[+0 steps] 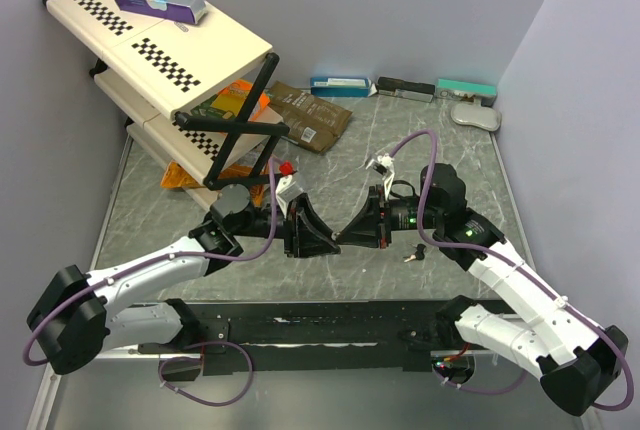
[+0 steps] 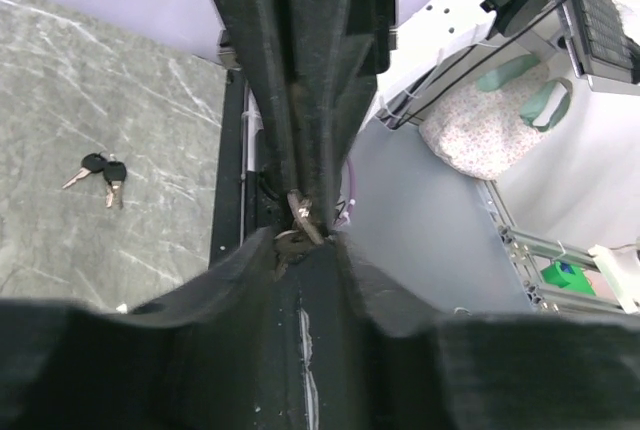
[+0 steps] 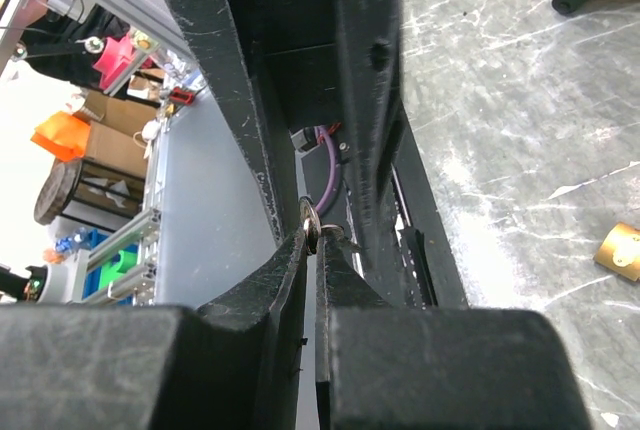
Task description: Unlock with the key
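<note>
My two grippers meet tip to tip over the middle of the table. My left gripper [image 1: 328, 241] [image 2: 300, 237] is partly open, closing on a small silvery key part [image 2: 299, 213] at its tips. My right gripper [image 1: 343, 236] [image 3: 316, 233] is shut on a round metal ring or key head [image 3: 312, 220] of the same piece. A brass padlock [image 3: 620, 250] lies on the table at the right edge of the right wrist view; I cannot find it in the top view. Two black-headed keys [image 1: 415, 255] [image 2: 100, 172] lie loose on the table by the right arm.
A white folding rack [image 1: 160, 45] with a purple box [image 1: 158, 0] stands at the back left, orange and brown packets [image 1: 310, 115] beside it. Flat boxes [image 1: 340, 85] and a white case [image 1: 475, 115] line the back wall. A black rail [image 1: 300, 322] runs along the near edge.
</note>
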